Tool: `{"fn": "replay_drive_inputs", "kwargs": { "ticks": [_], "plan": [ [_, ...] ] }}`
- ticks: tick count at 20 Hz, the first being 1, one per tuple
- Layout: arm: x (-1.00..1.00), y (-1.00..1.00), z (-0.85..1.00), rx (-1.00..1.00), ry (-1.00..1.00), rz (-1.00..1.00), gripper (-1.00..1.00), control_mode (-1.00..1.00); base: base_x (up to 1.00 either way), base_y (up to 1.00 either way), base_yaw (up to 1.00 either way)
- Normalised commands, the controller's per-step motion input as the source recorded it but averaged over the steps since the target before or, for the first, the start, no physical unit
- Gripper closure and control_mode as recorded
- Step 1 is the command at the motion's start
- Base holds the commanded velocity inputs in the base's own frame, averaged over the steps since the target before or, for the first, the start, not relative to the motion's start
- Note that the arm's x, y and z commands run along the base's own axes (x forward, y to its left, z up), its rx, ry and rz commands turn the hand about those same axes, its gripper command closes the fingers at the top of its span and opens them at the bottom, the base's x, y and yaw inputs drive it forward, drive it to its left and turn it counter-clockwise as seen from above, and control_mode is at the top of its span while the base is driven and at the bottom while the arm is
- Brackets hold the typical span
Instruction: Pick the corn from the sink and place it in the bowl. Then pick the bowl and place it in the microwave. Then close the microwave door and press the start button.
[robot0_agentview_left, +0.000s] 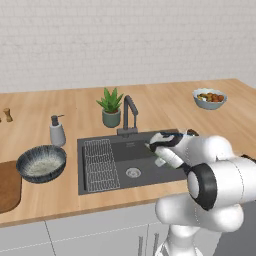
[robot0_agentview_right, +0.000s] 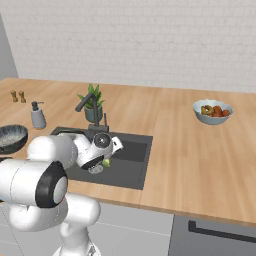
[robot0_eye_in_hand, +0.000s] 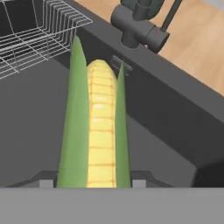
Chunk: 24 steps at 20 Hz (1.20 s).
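corn (robot0_eye_in_hand: 101, 131): clamped between the gripper (robot0_eye_in_hand: 92, 183) fingers, held over the sink (robot0_agentview_left: 120, 172)
bowl (robot0_agentview_left: 41, 163): on the counter left of the sink, nothing in it
left: drop corn in bowl, bowl to microwave, close door, press start

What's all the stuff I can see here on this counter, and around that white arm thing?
corn: one, yellow with green husk, between the gripper's finger tips above the sink floor
sink: one, dark grey, set into the counter
wire rack: one, pale wire, in the sink's left part
faucet: one, black, behind the sink
bowl: one, dark blue-grey outside, pale speckled inside, on the counter left of the sink
fruit bowl: one, pale with red and orange pieces, far right of the counter
plant: one, green in a grey-green pot, beside the faucet
soap dispenser: one, grey, behind the bowl
small shakers: two, brown, far left
counter: one, light wood
gripper: one, white arm, shut on the corn
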Motion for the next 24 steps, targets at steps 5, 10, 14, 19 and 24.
{"fn": "replay_drive_inputs", "kwargs": {
  "ticks": [5, 10, 14, 19, 24],
  "plan": [
    [-0.13, -0.23, 1.00, 0.00, -0.15, 0.00, 1.00, -1.00, 0.00, 0.00, 0.00],
    [-0.14, -0.26, 1.00, 0.03, -0.06, 0.00, 1.00, -1.00, 0.00, 0.00, 0.00],
    [-0.34, -0.23, 1.00, 0.03, 0.01, -0.02, 1.00, -1.00, 0.00, 0.00, 0.00],
    [-0.70, -0.01, 0.61, 0.02, 0.05, 0.00, 1.00, -1.00, 0.00, 0.00, 0.00],
    [-0.66, 0.32, 0.21, 0.00, 0.02, 0.00, 1.00, -1.00, 0.00, 0.00, 0.00]
  ]
}}
